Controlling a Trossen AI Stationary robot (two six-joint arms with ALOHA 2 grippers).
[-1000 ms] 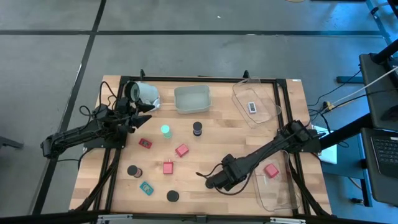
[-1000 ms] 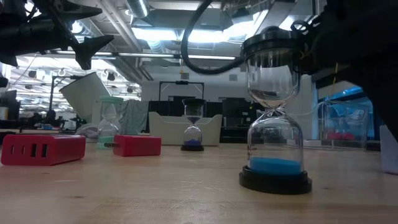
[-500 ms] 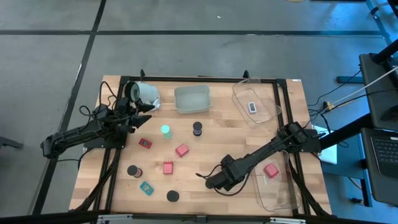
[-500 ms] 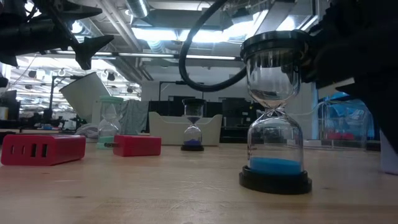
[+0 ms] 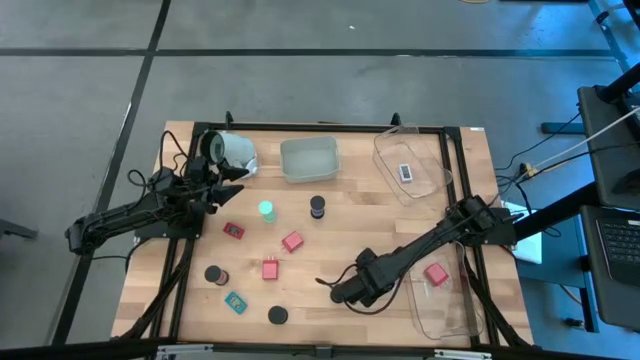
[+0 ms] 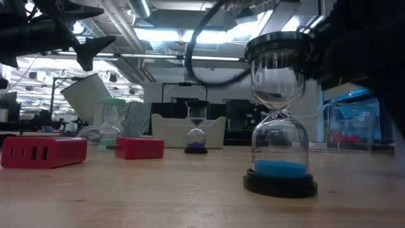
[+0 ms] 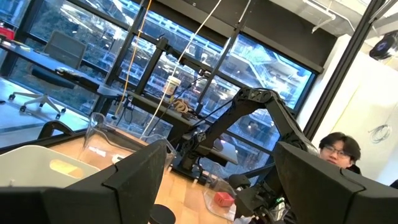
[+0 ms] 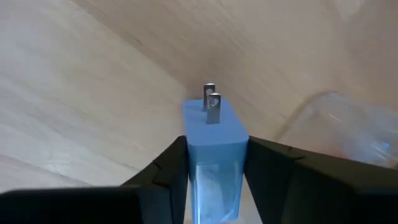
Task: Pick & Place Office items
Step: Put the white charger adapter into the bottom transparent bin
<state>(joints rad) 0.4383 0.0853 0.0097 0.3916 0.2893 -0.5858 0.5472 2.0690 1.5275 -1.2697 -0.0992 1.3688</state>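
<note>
My right gripper [image 5: 346,292] reaches down to the table's near middle, shut on a pale blue plug block [image 8: 214,134] with two metal prongs; from above the gripper hides the block. My left gripper [image 5: 236,172] hangs open over the far left, beside the tipped white cup [image 5: 234,150], holding nothing. Red blocks [image 5: 292,241], a teal block [image 5: 236,302], black-capped hourglasses [image 5: 317,206] and a green-topped one [image 5: 266,210] stand loose on the wood. One hourglass with blue sand [image 6: 279,114] stands close to the low camera. My right gripper pinches the blue plug block by its two long sides [image 8: 193,155], one finger on each. The fingers [image 8: 168,171] come steeply from above and lie along the block. Its pronged end [image 8: 211,102] points away from the wrist, and the block lies on the wood.
A grey tray [image 5: 309,160] and a clear tray [image 5: 425,185] holding a small white item sit at the far edge. Another clear tray [image 5: 445,310] at the near right holds a red block [image 5: 436,274]. A person shows beyond the table in the left wrist view.
The right arm's cable loop has shifted a little above the near hourglass; the arm itself stays in place. Nothing on the table has moved.
</note>
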